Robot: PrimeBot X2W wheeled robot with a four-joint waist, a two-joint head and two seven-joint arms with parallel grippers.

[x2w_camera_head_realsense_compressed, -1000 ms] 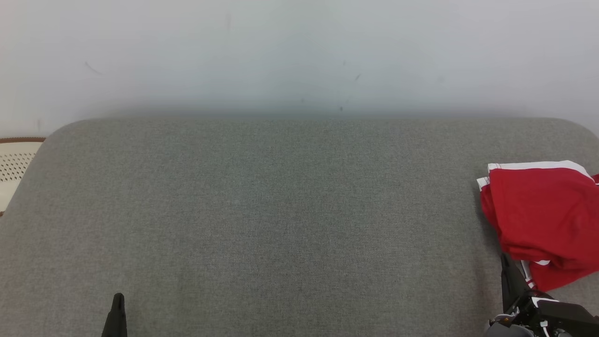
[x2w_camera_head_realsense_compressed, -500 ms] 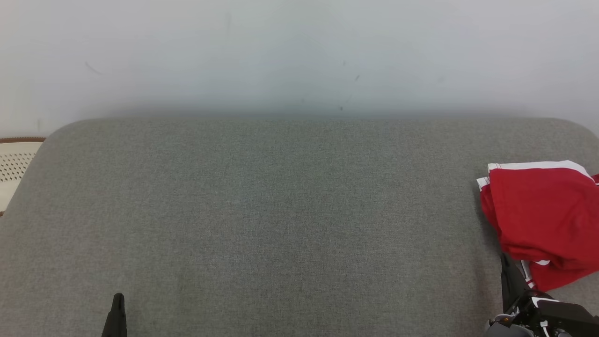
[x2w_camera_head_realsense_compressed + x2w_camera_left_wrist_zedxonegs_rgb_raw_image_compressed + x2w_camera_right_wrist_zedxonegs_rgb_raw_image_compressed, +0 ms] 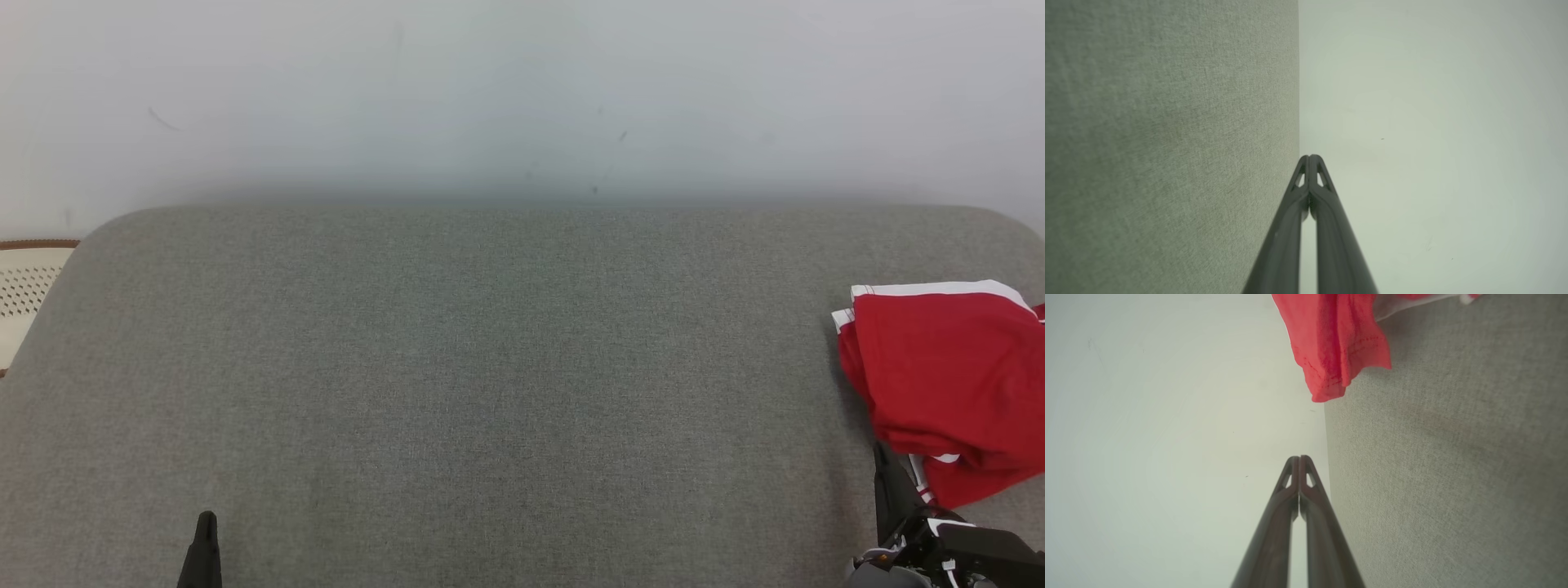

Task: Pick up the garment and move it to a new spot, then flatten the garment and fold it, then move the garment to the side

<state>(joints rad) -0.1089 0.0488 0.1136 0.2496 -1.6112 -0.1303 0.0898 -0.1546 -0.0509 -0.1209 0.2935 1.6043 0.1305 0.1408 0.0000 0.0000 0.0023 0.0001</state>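
Observation:
A red garment [image 3: 947,376] with white trim lies bunched at the right edge of the grey padded surface [image 3: 490,367]; part of it runs out of the head view. In the right wrist view its hem [image 3: 1339,351] shows against the wall. My right gripper [image 3: 886,478] is at the lower right, just below the garment and apart from it; its fingers [image 3: 1299,458] are shut on nothing. My left gripper [image 3: 204,531] pokes up at the lower left, far from the garment, its fingertips [image 3: 1310,157] pressed together and empty.
A pale wall [image 3: 522,90] rises behind the surface. A white perforated basket with a brown rim [image 3: 24,286] sits off the surface's left edge. The wide middle of the grey surface lies between my two grippers.

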